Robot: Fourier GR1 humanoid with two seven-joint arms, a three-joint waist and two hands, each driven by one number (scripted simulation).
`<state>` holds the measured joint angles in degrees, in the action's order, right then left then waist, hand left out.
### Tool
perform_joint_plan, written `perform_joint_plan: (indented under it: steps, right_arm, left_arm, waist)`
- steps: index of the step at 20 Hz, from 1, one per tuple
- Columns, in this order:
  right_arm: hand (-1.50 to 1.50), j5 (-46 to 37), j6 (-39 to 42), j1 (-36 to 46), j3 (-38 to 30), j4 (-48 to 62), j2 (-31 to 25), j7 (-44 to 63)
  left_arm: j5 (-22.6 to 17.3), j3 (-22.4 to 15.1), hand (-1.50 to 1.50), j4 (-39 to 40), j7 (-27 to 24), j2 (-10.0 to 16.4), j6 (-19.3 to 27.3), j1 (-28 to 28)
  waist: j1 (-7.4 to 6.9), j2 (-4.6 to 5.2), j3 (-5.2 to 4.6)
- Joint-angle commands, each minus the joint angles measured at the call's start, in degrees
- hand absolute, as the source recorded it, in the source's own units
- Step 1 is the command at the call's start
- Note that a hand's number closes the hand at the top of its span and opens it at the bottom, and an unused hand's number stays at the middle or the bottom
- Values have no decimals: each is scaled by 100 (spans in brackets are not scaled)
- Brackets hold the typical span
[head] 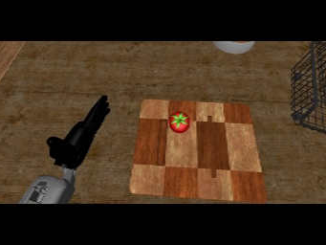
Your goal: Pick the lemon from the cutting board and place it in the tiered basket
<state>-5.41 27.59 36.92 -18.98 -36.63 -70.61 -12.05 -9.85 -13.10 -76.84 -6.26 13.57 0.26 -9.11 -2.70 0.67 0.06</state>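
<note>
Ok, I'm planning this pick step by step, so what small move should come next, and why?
Probably swing the left hand rightward over the cutting board toward the red tomato, the only fruit on it; no lemon shows. The hand is open, holds nothing and sits left of the board, the right hand is out of view, and the wire basket waits at the right.

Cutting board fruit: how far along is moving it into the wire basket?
Nothing looks done: the red, green-topped fruit, more tomato than lemon, lies on the cutting board. Nothing is in hand; the left hand is open beside the board. Left: grasping it, carrying it to the wire basket.
</note>
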Motion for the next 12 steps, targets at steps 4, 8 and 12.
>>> perform_joint_plan:
  steps: [4, 8, 12]
  right_arm:
    - [150, -598, 16, 1368, 690, 369, 541, 499]
    - [150, -929, -159, 1619, 933, 745, 1050, 168]
    - [150, -1181, -364, 2164, 1015, 1215, 1358, 286]
  left_arm:
    - [126, 59, 0, 210, -92, -52, -62, -65]
    - [118, 109, 0, 311, -215, -26, -186, 39]
    - [18, 155, 0, -25, 223, -73, -183, -133]
  waist:
    - [-2, 2, -6]
    - [13, 11, -2]
    - [-8, 7, 1]
